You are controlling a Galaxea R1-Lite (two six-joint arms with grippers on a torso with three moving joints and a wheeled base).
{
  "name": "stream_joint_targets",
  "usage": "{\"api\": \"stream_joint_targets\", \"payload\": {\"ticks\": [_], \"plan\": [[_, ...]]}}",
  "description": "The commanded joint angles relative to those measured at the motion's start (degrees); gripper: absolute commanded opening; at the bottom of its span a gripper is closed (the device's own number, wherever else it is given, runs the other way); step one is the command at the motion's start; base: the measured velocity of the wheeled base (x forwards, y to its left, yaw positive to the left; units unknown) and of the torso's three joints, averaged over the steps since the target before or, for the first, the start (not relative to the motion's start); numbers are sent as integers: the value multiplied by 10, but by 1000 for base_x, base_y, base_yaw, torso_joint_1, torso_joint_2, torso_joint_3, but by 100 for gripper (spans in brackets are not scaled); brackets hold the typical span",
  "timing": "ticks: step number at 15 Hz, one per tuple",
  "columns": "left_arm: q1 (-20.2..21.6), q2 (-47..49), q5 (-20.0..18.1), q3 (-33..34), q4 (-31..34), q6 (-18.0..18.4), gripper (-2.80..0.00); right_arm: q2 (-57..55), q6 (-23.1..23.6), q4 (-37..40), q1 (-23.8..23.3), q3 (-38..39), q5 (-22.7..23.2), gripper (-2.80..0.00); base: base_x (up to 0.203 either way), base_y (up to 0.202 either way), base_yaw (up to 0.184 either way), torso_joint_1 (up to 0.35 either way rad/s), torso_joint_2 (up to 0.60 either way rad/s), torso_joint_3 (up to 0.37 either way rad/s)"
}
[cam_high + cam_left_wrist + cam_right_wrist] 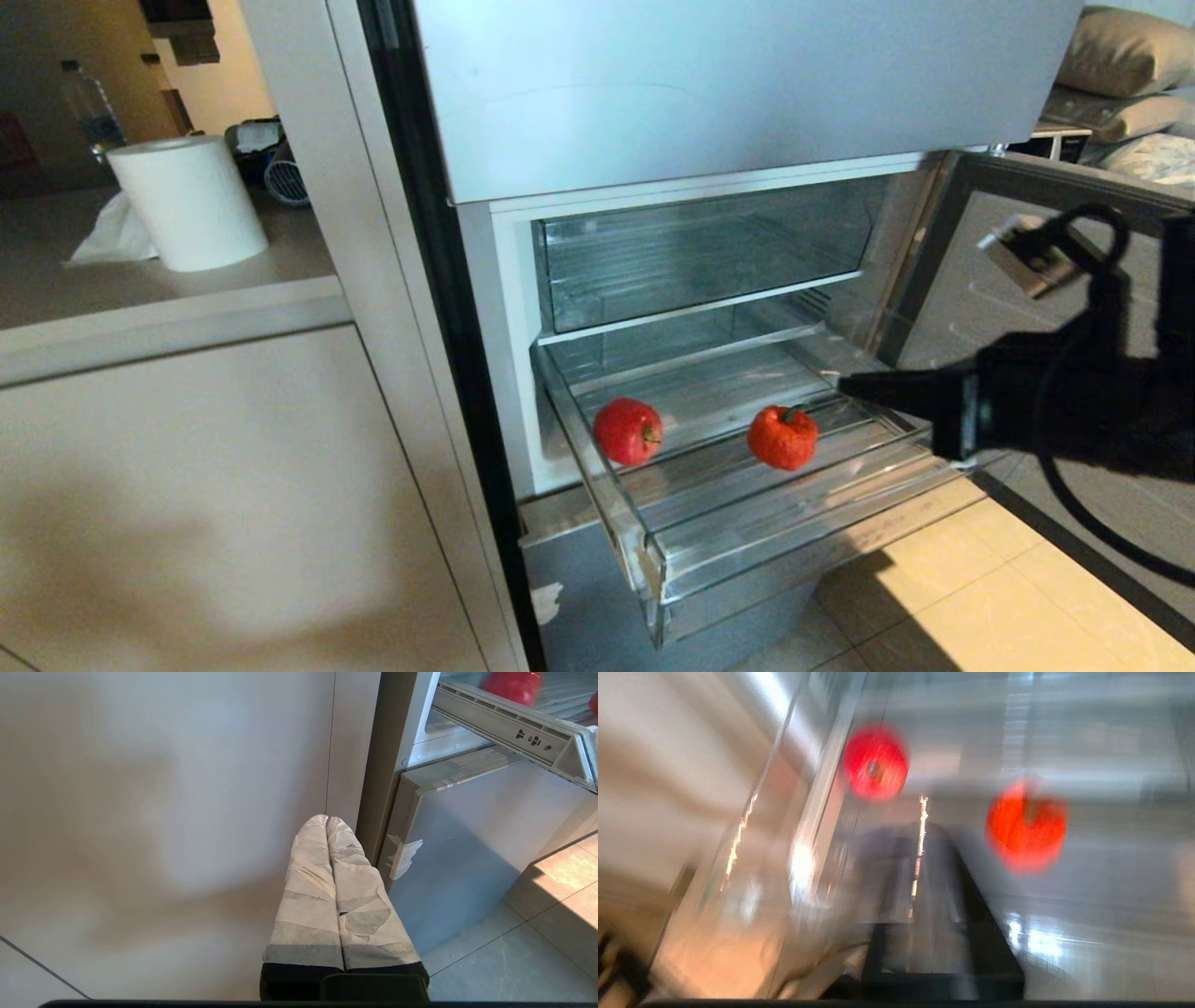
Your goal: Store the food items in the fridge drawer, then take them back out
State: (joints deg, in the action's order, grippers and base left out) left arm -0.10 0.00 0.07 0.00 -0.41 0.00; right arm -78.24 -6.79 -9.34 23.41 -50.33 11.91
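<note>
1. While the paper towel roll stands upright on the counter at upper left of the head view, a blank cabinet panel fills the lower left, nothing in front of it.
2. Left gripper shows only in the left wrist view: taped fingers pressed flat together, nothing between them, pointing at the cabinet face just beside the lower silver-grey fridge panel. Gripper apart from both.
3. Centre of head view: fridge drawer pulled out, its white-edged front toward lower centre, open tiled floor beyond it at lower right. Taller clear drawer above it is pushed in.
4. Red fruit lies near the drawer's left wall; orange-red fruit sits right of it, well apart, mid-drawer. Both untouched.
5. Right gripper enters from the right edge, arm roughly level, black fingers closed to a narrow point, holding nothing. Tip is over the drawer's right side, near the orange-red fruit, not touching.
6. Right wrist view is motion-blurred; both fruits ahead of the fingers.
7. Open fridge door behind the right arm, upper right.
</note>
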Motion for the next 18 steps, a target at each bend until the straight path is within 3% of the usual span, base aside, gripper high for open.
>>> {"api": "stream_joint_targets", "payload": {"ticks": [1, 4, 11, 14, 16, 18], "plan": [[0, 1, 0, 1, 0, 0, -280, 147, 0, 56, 9, 95, -3, -280, 0, 0, 0, 0, 0, 0], [0, 1, 0, 1, 0, 0, -280, 147, 0, 133, 14, 128, -16, -280, 0, 0, 0, 0, 0, 0], [0, 1, 0, 1, 0, 0, -280, -78, 3, 120, 11, 88, -43, -280, 0, 0, 0, 0, 0, 0], [0, 1, 0, 1, 0, 0, -280, -203, -2, 35, 9, 31, -59, -280, 0, 0, 0, 0, 0, 0], [0, 1, 0, 1, 0, 0, -280, -264, -17, -99, 10, 0, -66, -280, 0, 0, 0, 0, 0, 0], [0, 1, 0, 1, 0, 0, -280, -308, -61, -249, 17, -25, -86, -280, 0, 0, 0, 0, 0, 0]]}}
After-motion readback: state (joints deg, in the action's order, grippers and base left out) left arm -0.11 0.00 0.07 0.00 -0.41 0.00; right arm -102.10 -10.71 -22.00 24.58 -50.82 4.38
